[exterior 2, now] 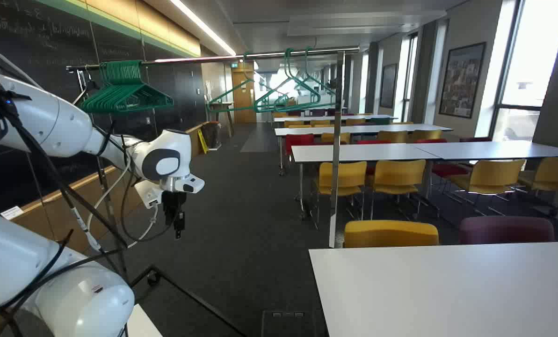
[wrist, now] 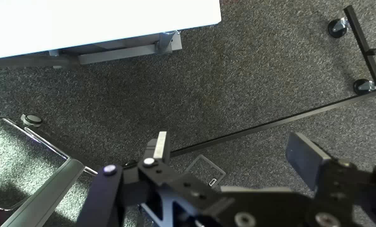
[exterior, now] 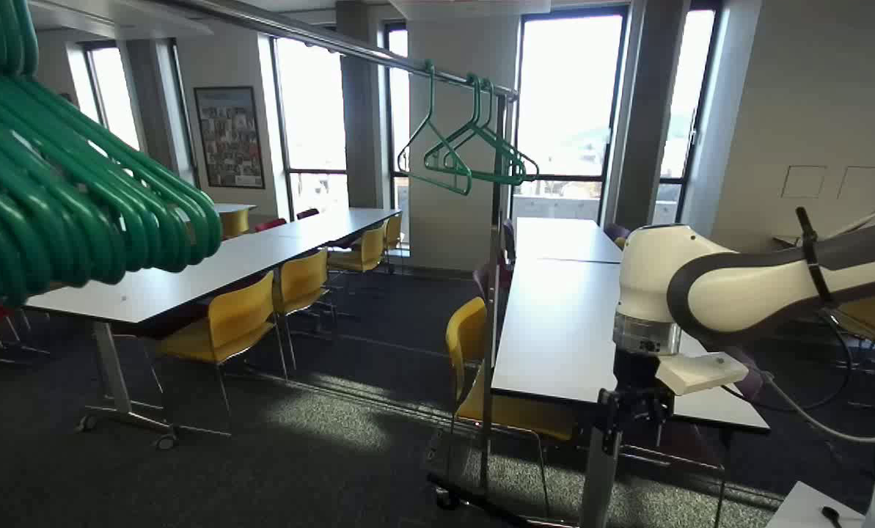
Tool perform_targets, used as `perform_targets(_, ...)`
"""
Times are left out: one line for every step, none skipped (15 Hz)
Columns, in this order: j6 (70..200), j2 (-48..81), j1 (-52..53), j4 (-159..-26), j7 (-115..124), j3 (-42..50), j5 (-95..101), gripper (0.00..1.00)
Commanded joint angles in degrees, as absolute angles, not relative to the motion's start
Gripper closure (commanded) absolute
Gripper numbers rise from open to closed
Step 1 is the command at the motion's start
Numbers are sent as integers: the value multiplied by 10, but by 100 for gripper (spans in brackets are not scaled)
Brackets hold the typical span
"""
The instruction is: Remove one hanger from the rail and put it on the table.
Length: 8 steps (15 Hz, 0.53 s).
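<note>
In both exterior views, the teal-green clothes hangers (exterior 2: 126, 93) are hung from the metal rail (exterior 2: 204, 59) by their hooks. Most are packed into a tight bunch toward one end; three separate hangers (exterior: 474, 126) are suspended near the upright (exterior 2: 336, 178) at the other end, two of them close together. Which hanger is meant by the task cannot be told. The white-topped counter (exterior 2: 447, 290) is placed near that upright, and in an exterior view a yellow chair (exterior 2: 391, 233) and a purple chair (exterior 2: 506, 229) are placed side by side at its edge. The Robotiq gripper (wrist: 232, 151) is carried by the white arm (exterior 2: 49, 126), pointed downward, lower than the rail and well apart from the hangers. In the wrist view its fingers (wrist: 307, 160) are spread wide apart, with grey carpet (wrist: 254, 160) and a floor panel (wrist: 205, 173) seen between them. Beyond, a dark base bar (wrist: 269, 125) is joined to an end piece (wrist: 369, 60) with two casters (wrist: 337, 28), and a corner of the counter is seen at the upper left. In an exterior view, a blackboard (exterior 2: 68, 47) behind the arm is marked with chalk writing.
</note>
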<state>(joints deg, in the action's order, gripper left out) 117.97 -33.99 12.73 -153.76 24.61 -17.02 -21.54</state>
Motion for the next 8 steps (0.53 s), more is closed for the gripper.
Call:
perform_targets(1179,-339,129,-1537,247,-169,-214,0)
perform_targets(1179,-338,129,-1537,247,-169,-214,0)
perform_targets(1191,-339,123,-1538,250,-173,-205,0)
perform_targets(1195,-338,120,-1536,240,-168,-198,0)
perform_targets(1205,-339,114,-1534,240,-171,-183,0)
perform_targets(1224,-343,104,-1532,241,-171,-166,0)
perform_targets(1243,-341,101,-1526,235,-162,-163,0)
perform_targets(1266,-337,96,-1519,232,-154,-162,0)
